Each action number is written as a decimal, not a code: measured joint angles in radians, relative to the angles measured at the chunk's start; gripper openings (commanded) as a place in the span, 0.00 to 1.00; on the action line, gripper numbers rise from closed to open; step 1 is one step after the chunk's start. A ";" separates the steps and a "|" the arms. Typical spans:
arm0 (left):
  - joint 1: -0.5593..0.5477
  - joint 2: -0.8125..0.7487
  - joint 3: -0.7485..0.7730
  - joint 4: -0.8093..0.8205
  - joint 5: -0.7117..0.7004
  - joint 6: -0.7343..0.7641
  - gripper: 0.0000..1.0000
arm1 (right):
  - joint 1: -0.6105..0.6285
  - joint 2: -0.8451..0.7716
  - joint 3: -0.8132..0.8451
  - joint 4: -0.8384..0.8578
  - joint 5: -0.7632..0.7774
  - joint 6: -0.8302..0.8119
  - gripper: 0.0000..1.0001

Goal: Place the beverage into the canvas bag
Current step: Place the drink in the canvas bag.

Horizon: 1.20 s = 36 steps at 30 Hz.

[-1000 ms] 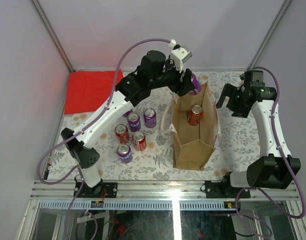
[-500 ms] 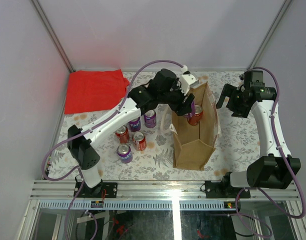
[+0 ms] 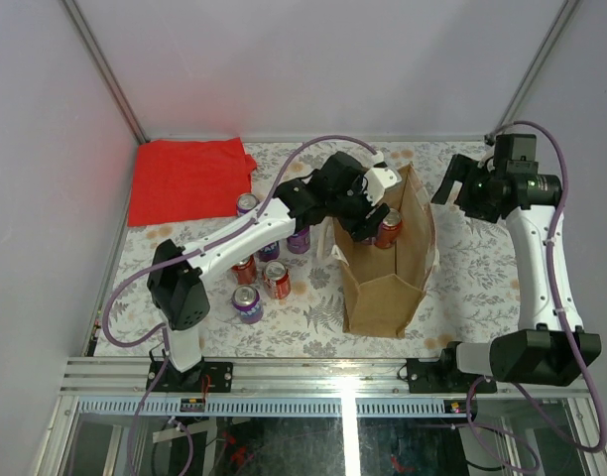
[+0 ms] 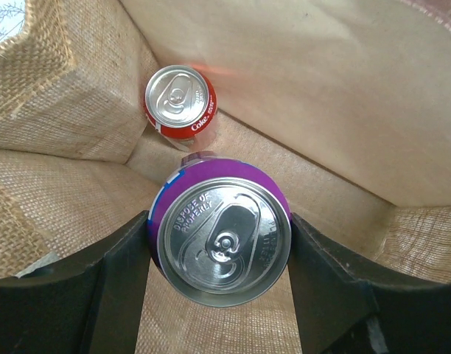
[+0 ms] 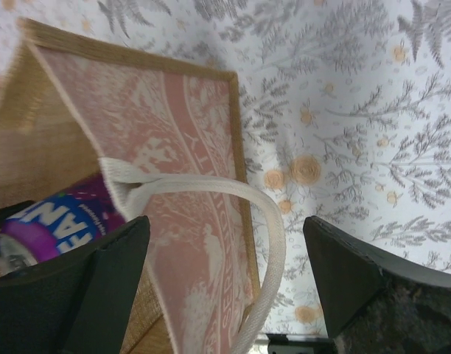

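Eight cans (image 3: 276, 280) — one bag (image 3: 383, 293), one cloth (image 3: 184, 180)

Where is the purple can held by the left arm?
Left wrist view: the purple can is clamped in the left gripper's jaws inside the canvas bag, upright, beside the red Coke can in the bag's corner.

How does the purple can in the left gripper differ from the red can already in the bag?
Colour: the purple can is purple-sided; the red can is red with Coke lettering. Support: the purple can is clamped in the left gripper, higher up in the bag; the red can stands free on the bag's floor by a wall. Both are upright, unopened, inside the bag.
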 measured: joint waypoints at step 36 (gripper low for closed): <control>-0.009 0.143 -0.008 0.044 -0.132 0.019 0.00 | 0.000 0.048 -0.062 0.007 -0.267 -0.071 0.00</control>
